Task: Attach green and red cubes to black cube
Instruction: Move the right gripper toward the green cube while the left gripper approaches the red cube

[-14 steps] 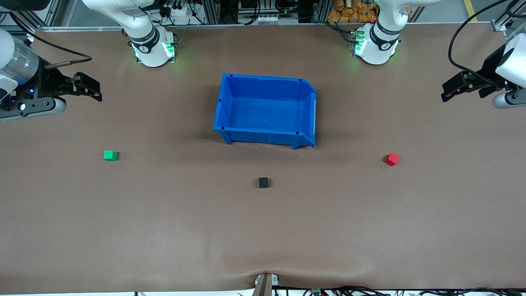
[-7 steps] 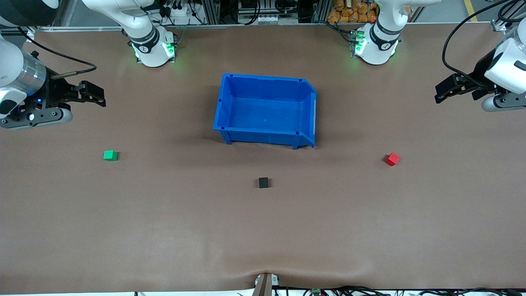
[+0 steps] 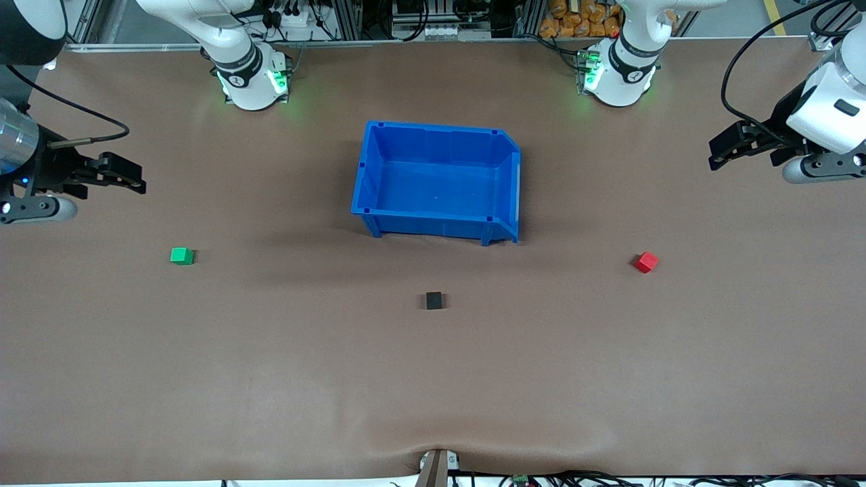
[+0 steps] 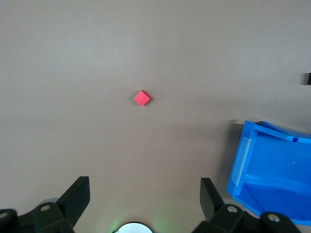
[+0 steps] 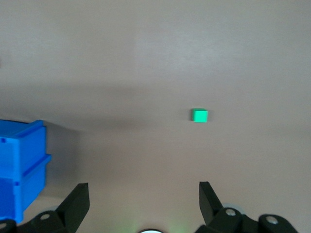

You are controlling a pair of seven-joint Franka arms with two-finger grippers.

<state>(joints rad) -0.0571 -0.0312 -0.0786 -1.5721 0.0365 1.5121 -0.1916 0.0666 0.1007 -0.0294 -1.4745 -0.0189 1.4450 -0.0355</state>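
Observation:
The green cube [image 3: 181, 256] lies on the table toward the right arm's end; it also shows in the right wrist view [image 5: 199, 116]. The red cube [image 3: 646, 262] lies toward the left arm's end and shows in the left wrist view [image 4: 142, 98]. The black cube [image 3: 434, 300] sits between them, nearer the front camera than the blue bin. My right gripper [image 3: 128, 177] is open and empty, in the air over bare table at the right arm's end. My left gripper [image 3: 724, 153] is open and empty, in the air over bare table at the left arm's end.
An empty blue bin [image 3: 369, 182] stands at mid-table, farther from the front camera than the black cube; its corner shows in both wrist views [image 4: 252, 160] [image 5: 22, 165]. The brown mat [image 3: 433, 379] covers the table.
The right gripper has swung outward and down toward the table's right-arm end. The left gripper has shifted slightly toward the table's middle. The cubes have not moved.

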